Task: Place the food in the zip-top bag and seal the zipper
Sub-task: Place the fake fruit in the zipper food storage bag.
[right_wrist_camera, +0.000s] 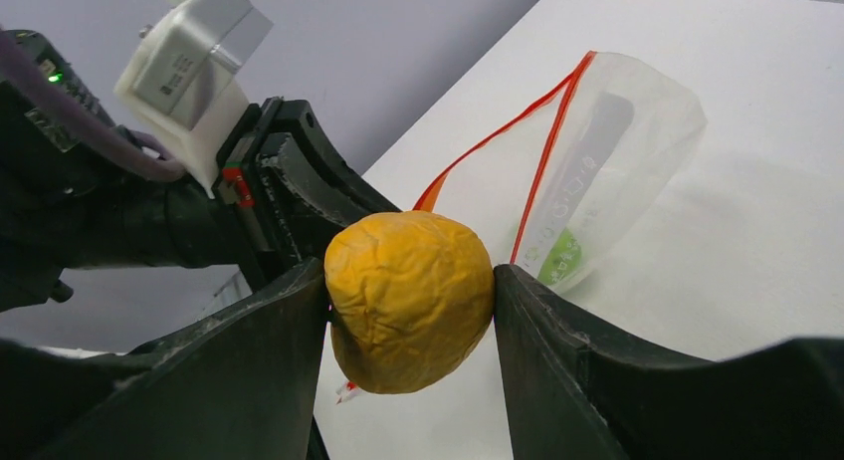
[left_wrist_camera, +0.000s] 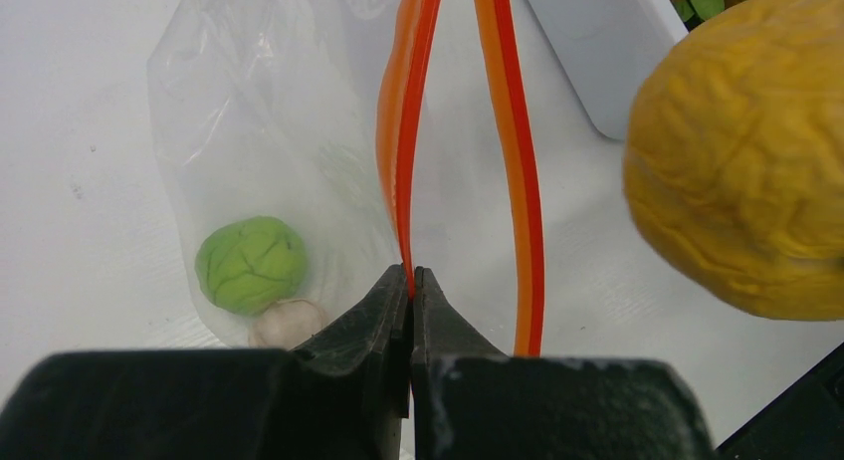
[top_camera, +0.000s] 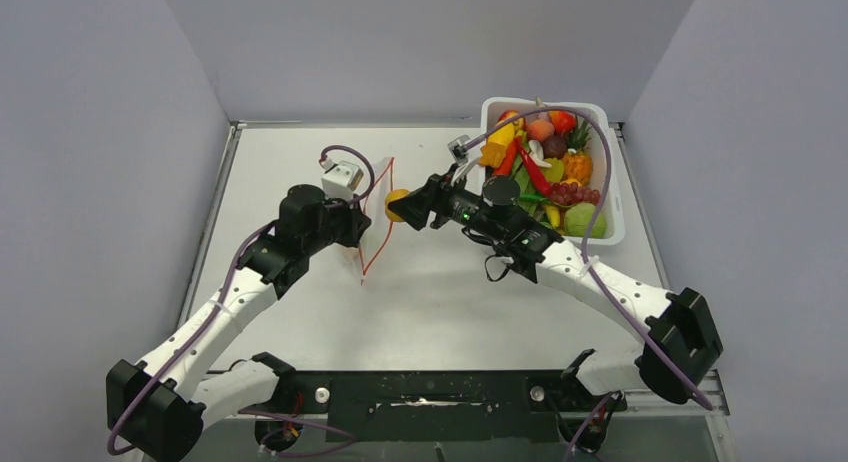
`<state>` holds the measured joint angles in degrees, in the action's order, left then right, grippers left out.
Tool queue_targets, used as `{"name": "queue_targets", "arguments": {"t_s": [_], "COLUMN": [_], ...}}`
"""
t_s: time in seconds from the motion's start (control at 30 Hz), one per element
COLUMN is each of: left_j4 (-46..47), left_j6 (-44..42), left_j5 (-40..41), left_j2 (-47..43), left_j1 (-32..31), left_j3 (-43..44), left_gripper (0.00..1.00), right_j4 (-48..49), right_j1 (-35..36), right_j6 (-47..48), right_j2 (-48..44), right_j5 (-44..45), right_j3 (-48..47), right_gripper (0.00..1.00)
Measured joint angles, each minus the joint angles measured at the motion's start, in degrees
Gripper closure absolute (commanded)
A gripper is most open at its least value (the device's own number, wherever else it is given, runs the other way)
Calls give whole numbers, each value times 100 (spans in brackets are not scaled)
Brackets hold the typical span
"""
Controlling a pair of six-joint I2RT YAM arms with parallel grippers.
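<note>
The clear zip-top bag (top_camera: 375, 217) stands in the middle of the table with its red-orange zipper (left_wrist_camera: 406, 131) parted. My left gripper (left_wrist_camera: 411, 273) is shut on one zipper strip and holds the mouth open. Inside the bag lie a green wrinkled ball (left_wrist_camera: 251, 264) and a pale round piece (left_wrist_camera: 289, 323). My right gripper (right_wrist_camera: 410, 293) is shut on a wrinkled yellow-orange fruit (right_wrist_camera: 410, 299), held just right of the bag's mouth (top_camera: 396, 204). The fruit also shows at the right of the left wrist view (left_wrist_camera: 746, 151). The bag shows beyond it in the right wrist view (right_wrist_camera: 597, 161).
A white rectangular tub (top_camera: 611, 207) full of mixed toy fruits and vegetables, including red chilies (top_camera: 532, 168), stands at the back right. Grey walls close in the table on the left, back and right.
</note>
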<state>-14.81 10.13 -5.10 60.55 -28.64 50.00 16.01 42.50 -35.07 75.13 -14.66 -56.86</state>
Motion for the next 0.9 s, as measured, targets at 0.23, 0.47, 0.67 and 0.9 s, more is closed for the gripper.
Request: {"name": "queue_targets", "arguments": {"t_s": [0.23, 0.47, 0.67, 0.9], "left_j4": [4, 9, 79, 142], "left_j6": [9, -7, -33, -37], "left_j5": [-68, -122, -146, -162], "left_j2": [0, -57, -214, -313], "left_j1": [74, 153, 177, 181], "left_j3": [0, -2, -17, -87], "left_gripper": [100, 100, 100, 100], "right_j4": [579, 850, 885, 389], "right_j1": [48, 68, 68, 68], "right_j6": [-387, -595, -719, -745], "right_j2": [739, 1366, 1488, 1705], "right_j5": [-44, -214, -223, 245], "right_j3": [-9, -232, -310, -761], "right_gripper": [56, 54, 52, 53]}}
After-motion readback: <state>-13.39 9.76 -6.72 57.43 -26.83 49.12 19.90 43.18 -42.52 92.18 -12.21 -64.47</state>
